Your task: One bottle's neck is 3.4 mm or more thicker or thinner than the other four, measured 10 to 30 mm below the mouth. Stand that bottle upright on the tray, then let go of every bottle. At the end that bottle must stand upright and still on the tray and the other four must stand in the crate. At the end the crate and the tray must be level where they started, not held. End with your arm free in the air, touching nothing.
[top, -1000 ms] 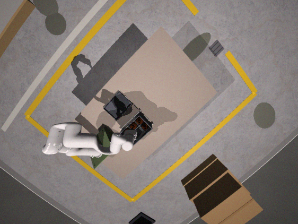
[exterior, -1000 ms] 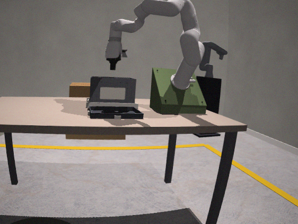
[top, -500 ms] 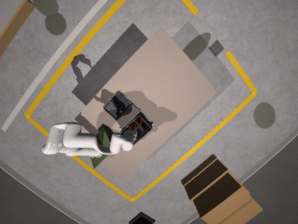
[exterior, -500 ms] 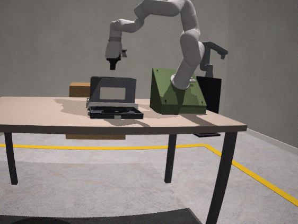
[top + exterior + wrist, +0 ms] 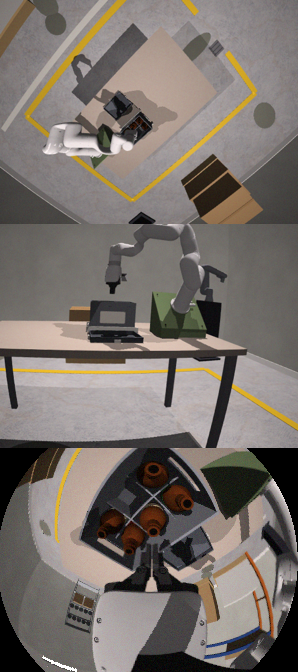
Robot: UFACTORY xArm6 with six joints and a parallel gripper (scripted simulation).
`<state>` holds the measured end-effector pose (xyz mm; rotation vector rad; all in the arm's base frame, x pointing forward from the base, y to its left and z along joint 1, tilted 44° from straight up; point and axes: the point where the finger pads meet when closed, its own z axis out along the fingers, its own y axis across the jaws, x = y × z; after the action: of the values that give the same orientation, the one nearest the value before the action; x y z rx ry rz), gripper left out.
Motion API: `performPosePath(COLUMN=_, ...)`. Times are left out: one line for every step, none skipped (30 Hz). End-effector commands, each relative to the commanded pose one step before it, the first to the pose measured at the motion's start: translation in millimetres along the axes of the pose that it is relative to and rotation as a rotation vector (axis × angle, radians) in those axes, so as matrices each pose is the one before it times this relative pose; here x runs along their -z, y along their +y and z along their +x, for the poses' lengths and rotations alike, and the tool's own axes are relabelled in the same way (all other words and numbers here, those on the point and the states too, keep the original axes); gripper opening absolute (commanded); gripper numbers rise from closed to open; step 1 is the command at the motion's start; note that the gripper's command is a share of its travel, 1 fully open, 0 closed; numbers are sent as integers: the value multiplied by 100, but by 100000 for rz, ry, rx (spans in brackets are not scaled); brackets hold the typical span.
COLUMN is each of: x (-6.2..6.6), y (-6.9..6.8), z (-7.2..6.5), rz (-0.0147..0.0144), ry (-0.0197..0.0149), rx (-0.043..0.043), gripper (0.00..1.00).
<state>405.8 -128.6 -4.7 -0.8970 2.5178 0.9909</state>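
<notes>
At inspection the gripper (image 5: pixel 112 291) was found clenched with nothing between its fingers, the fingertips pressed together in the wrist view and hanging well above the crate (image 5: pixel 112 315) on the table (image 5: pixel 40 338). In the wrist view 5 brown bottles (image 5: pixel 152 519) were seen standing in the divided crate, mouths up; no bottle had been lifted out. The tray (image 5: pixel 115 336), lying just in front of the crate on the near side in the exterior view, carried no bottle. The neck differences could not be told from these pictures, so the odd bottle was not identified. The task was therefore judged to be at its start: the selection, the grasp, the transfer to the tray and the release were all left to be done. Crate and tray appeared level on the table and were not held. The green arm mount (image 5: pixel 169 322) stood to the right of the crate.
</notes>
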Motion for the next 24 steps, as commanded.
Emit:
performPosePath(x=464, y=-4181, z=-344, rz=374, ry=-221, rx=148, gripper=0)
performPosePath(x=16, y=-536, z=-11, rz=-1, ry=-8, rx=4, gripper=0)
performPosePath(x=12, y=-671, z=-4, rz=-1, ry=-6, rx=4, gripper=0)
performPosePath(x=2, y=-853, z=12, rz=0, ry=-1, rx=2, gripper=0)
performPosePath(x=-14, y=-887, z=32, rz=2, ry=6, rx=-2, gripper=0)
performPosePath(x=-29, y=-841, z=50, rz=3, ry=13, rx=-6, gripper=0)
performPosePath(x=-43, y=-807, z=67, rz=5, ry=20, rx=-10, gripper=0)
performPosePath(x=-58, y=-802, z=85, rz=7, ry=27, rx=-13, gripper=0)
performPosePath(x=-74, y=-802, z=104, rz=8, ry=35, rx=-18, gripper=0)
performPosePath(x=0, y=0, z=0, rz=0, ry=0, rx=0, gripper=0)
performPosePath(x=0, y=0, z=0, rz=0, ry=0, rx=0, gripper=0)
performPosePath(x=-90, y=-801, z=124, rz=11, ry=43, rx=-22, gripper=0)
performPosePath(x=-50, y=-388, z=68, rz=6, ry=24, rx=-13, gripper=0)
performPosePath(x=-13, y=-97, z=18, rz=2, ry=6, rx=-3, gripper=0)
performPosePath(x=-1, y=-9, z=2, rz=0, ry=1, rx=0, gripper=0)
performPosePath(x=0, y=0, z=0, rz=0, ry=0, rx=0, gripper=0)
performPosePath(x=0, y=0, z=0, rz=0, ry=0, rx=0, gripper=0)
performPosePath(x=0, y=0, z=0, rz=0, ry=0, rx=0, gripper=0)
performPosePath(x=0, y=0, z=0, rz=0, ry=0, rx=0, gripper=65)
performPosePath(x=0, y=0, z=0, rz=0, ry=0, rx=0, gripper=65)
performPosePath(x=0, y=0, z=0, rz=0, ry=0, rx=0, gripper=65)
performPosePath(x=0, y=0, z=0, rz=0, ry=0, rx=0, gripper=65)
performPosePath(x=0, y=0, z=0, rz=0, ry=0, rx=0, gripper=65)
performPosePath(x=0, y=0, z=0, rz=0, ry=0, rx=0, gripper=65)
